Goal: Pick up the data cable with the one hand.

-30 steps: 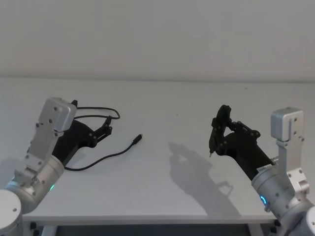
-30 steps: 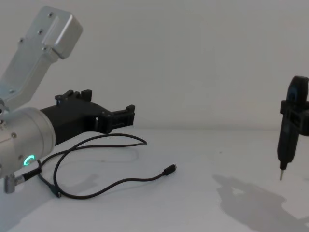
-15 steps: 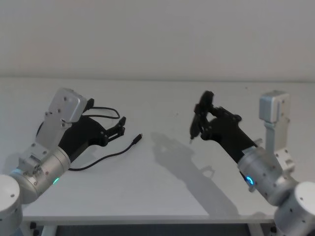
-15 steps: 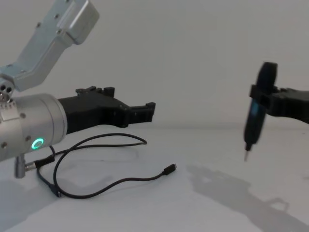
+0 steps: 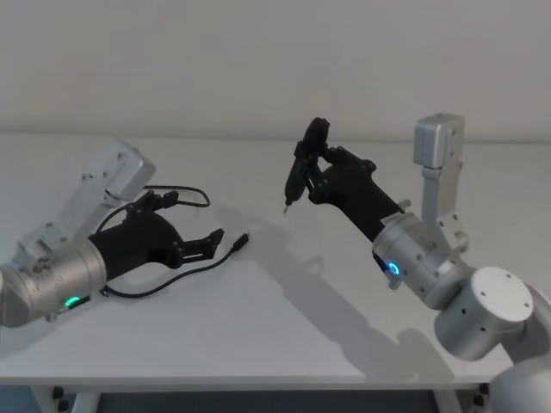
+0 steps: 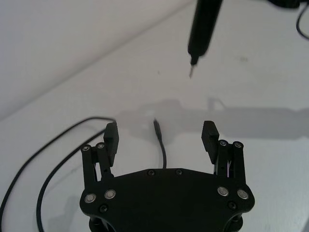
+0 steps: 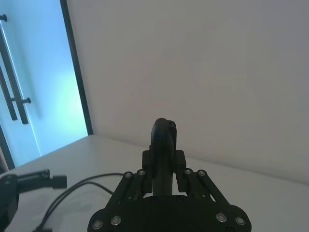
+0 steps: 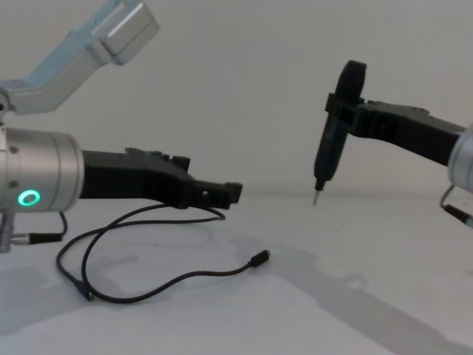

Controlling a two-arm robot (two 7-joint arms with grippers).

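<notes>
- The left gripper [image 6: 160,130] is matte black: a flat plate body, linkage bars, two blocky fingertips [image 6: 112,130] and round silver screw heads.
- Behind it sits a brushed silver cylinder [image 8: 44,177] with a green glowing ring [image 8: 29,197] and a small silver plug [image 8: 33,238] at its side.
- The left arm carries a pale silver boxy link [image 5: 120,168].
- The right gripper [image 7: 163,162] has the same black, silver-screwed build.
- Its silver wrist [image 5: 413,249] bears a blue ring [image 5: 393,269], a grey boxy link [image 5: 437,142] and a large round grey joint [image 5: 486,314].

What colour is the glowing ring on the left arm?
Green. The ring shows best in the chest view.
</notes>
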